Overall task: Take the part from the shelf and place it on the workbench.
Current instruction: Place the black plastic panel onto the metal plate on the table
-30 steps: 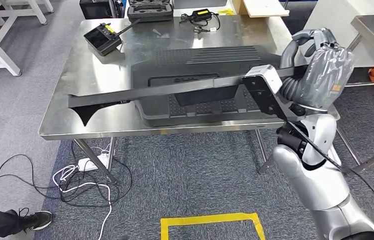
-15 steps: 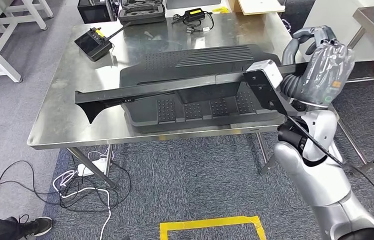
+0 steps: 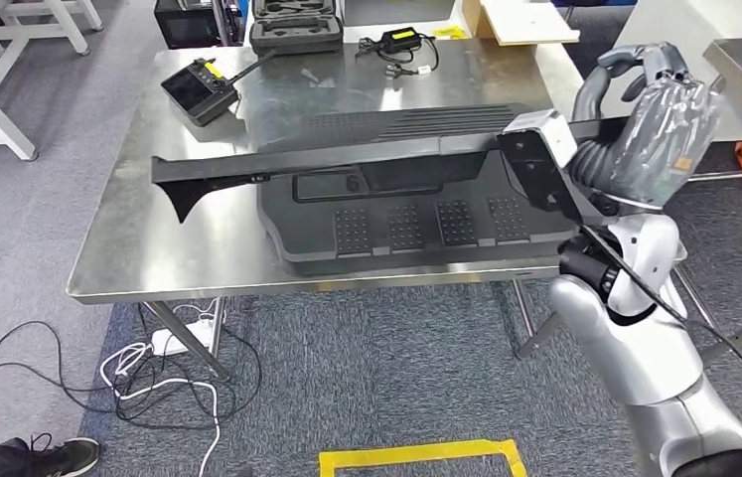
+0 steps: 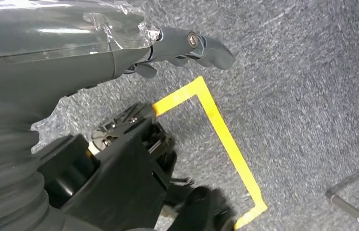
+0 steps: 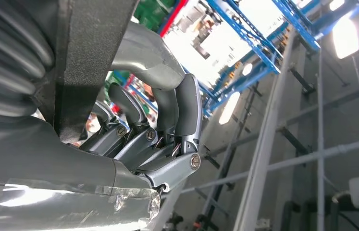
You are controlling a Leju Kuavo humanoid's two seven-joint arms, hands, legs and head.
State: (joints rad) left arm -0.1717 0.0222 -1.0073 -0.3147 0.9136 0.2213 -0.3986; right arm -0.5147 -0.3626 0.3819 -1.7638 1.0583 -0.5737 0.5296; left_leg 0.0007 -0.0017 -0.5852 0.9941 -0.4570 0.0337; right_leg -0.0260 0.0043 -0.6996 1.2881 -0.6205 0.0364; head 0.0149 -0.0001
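The right hand (image 3: 657, 119) grips one end of the long black part (image 3: 347, 162), fingers (image 5: 167, 125) curled around it. From the hand, the part reaches out level over the steel workbench (image 3: 203, 248), above a black ribbed panel (image 3: 416, 224). Left hand (image 4: 187, 45) hangs over carpet, holding nothing.

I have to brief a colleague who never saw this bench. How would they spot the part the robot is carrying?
Find the steel workbench with a wide black ribbed plastic panel lying on it. Above that panel runs a long, thin black bar, gripped at one end by the robot's right hand. Unlike the flat panel, it is slender, held up, and ends in a downward hook-shaped tip.
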